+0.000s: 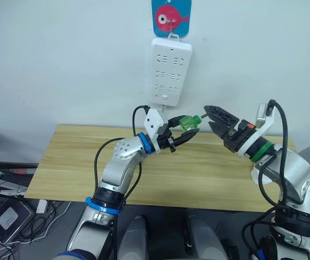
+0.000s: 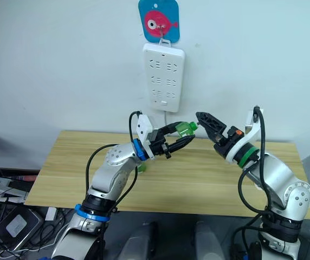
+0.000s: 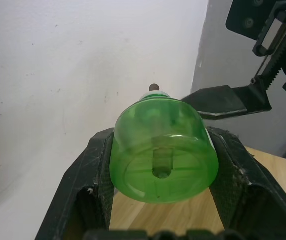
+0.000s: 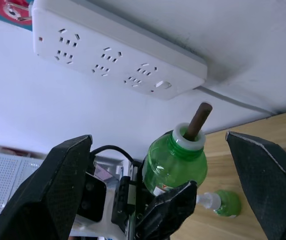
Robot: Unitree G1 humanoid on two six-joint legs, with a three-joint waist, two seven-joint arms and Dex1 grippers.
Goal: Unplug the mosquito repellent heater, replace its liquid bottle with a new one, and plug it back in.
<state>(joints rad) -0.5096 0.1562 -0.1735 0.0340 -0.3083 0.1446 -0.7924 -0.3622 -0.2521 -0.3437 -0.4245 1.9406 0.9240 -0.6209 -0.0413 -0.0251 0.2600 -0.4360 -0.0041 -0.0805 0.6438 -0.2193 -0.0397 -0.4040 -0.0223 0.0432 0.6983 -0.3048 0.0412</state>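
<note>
My left gripper [image 1: 191, 128] is shut on a green liquid bottle [image 3: 160, 150], held in the air above the wooden table [image 1: 209, 179] and below the power strip. The bottle's white neck and brown wick [image 4: 197, 120] point toward my right gripper [image 1: 209, 116]. That gripper is open, its two black fingers [image 4: 65, 180] spread on either side of the wick end without touching it. A second green bottle [image 4: 226, 203] stands on the table under my left arm. The mosquito repellent heater is on the table at the right, partly hidden behind my right arm.
A long white power strip [image 1: 170, 70] hangs on the wall from a blue tag with a red fish [image 1: 171, 16]; its sockets are unoccupied and its cable runs down behind the table. Cables and boxes lie on the floor at the left [image 1: 6, 211].
</note>
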